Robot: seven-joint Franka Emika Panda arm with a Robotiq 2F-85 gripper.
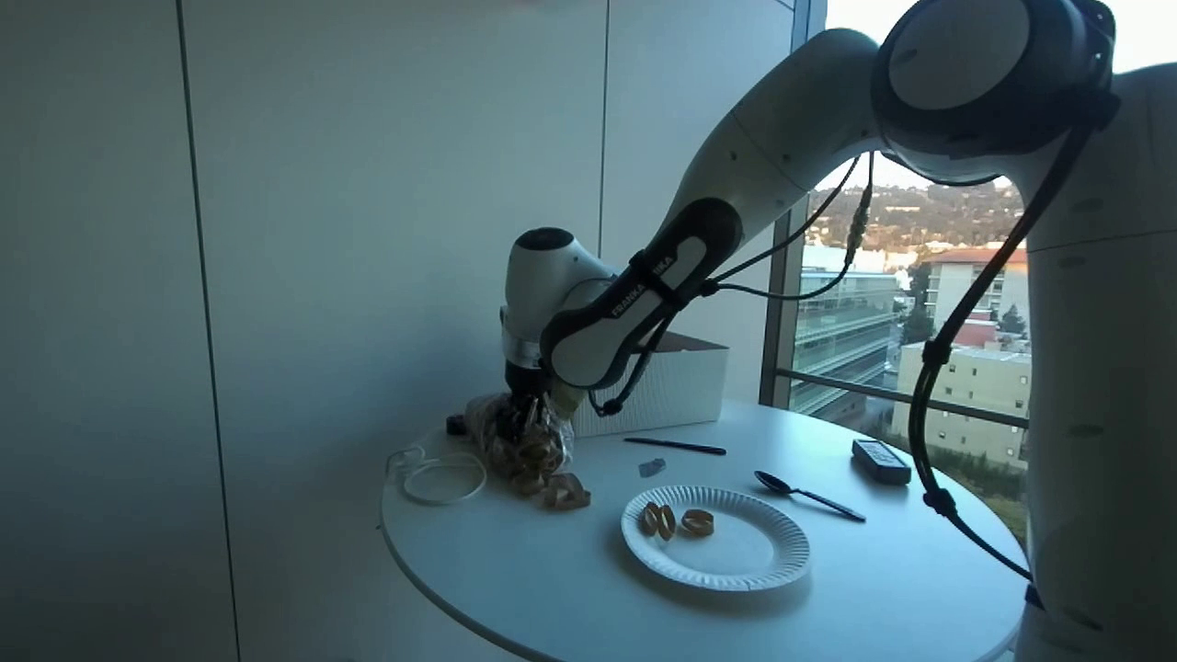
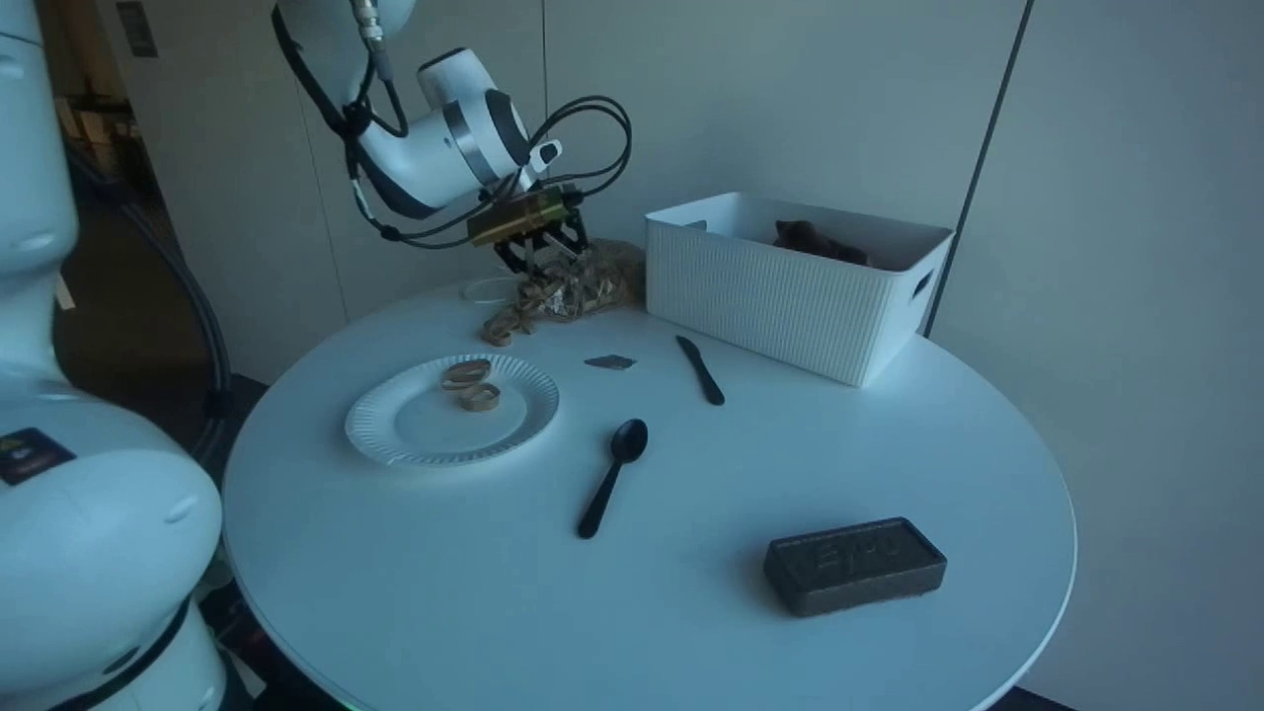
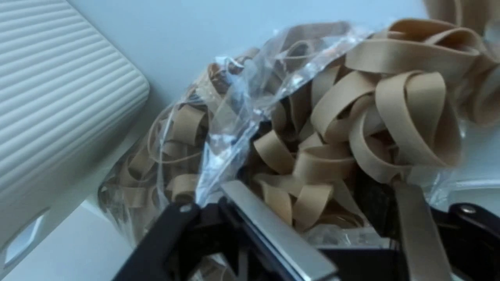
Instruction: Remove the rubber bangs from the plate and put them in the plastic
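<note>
— Claw?
— One, black; jaws spread well apart at the clear plastic bag, bagged bands showing between, nothing visibly gripped. Tips hard to make out in both exterior views.
— Rubber bands?
— Tan loops on the plate; overlapping in an exterior view, count hard to make out.
— White box?
— Ribbed; cut off in the wrist view. Dark object inside, lower part hidden, kind unclear.
</note>
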